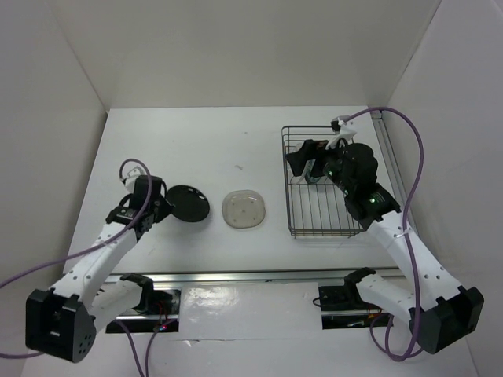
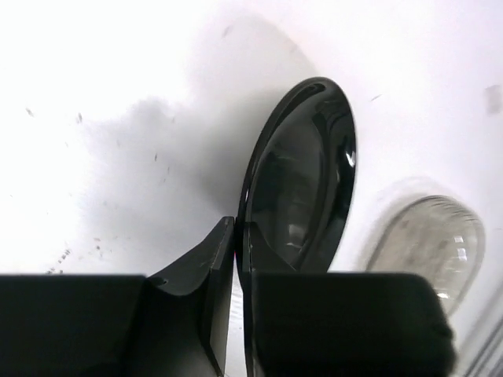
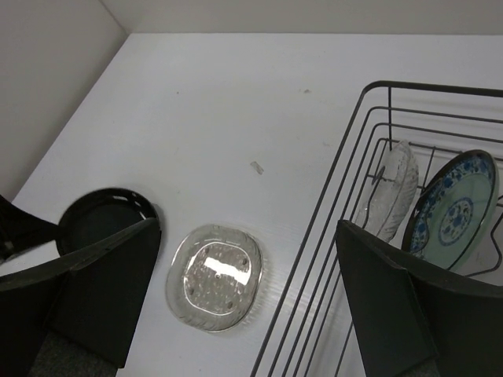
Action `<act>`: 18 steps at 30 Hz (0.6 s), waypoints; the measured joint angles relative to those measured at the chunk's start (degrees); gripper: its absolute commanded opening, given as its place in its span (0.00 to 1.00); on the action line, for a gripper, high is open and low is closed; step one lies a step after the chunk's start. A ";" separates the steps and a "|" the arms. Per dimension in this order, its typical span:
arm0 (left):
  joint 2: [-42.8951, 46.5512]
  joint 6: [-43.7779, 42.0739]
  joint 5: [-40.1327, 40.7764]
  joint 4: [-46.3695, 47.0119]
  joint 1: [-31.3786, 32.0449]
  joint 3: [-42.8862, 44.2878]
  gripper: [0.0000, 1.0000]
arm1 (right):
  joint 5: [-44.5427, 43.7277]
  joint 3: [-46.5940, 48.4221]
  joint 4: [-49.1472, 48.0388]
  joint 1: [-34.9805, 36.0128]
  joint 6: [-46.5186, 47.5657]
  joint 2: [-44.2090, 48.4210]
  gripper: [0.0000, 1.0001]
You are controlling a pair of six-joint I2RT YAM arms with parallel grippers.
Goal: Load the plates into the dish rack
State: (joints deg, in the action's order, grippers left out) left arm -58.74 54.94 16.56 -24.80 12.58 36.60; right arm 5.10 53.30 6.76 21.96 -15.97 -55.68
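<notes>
The left gripper (image 2: 238, 259) pinches its two fingers together on the rim of the black plate (image 2: 302, 181), a thin edge grip that seems meant to lift it off the table (image 1: 220, 141) and stand it on edge for the slots. Near it the pale plate (image 1: 245, 210) lies flat. The right gripper (image 1: 308, 165) hangs wide apart and empty over the dish rack (image 1: 289, 188), where the glass plate (image 3: 393, 188) and the blue-patterned plate (image 3: 456, 212) already stand upright, so half the load looks done.
</notes>
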 measured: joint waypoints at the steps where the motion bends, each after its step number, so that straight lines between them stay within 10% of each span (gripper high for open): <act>1: 2.14 -1.46 0.44 -0.52 0.00 0.81 0.00 | 0.37 -0.15 -0.02 0.00 -0.09 -0.17 0.99; 18: 16.28 -14.60 -25.59 21.27 0.00 -5.86 0.00 | 32.24 -1.36 -16.70 3.56 -0.33 -17.75 0.98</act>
State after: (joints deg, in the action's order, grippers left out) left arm -42.46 40.34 -9.04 -3.53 12.58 30.74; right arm 37.34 51.94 -9.93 25.52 -16.29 -73.43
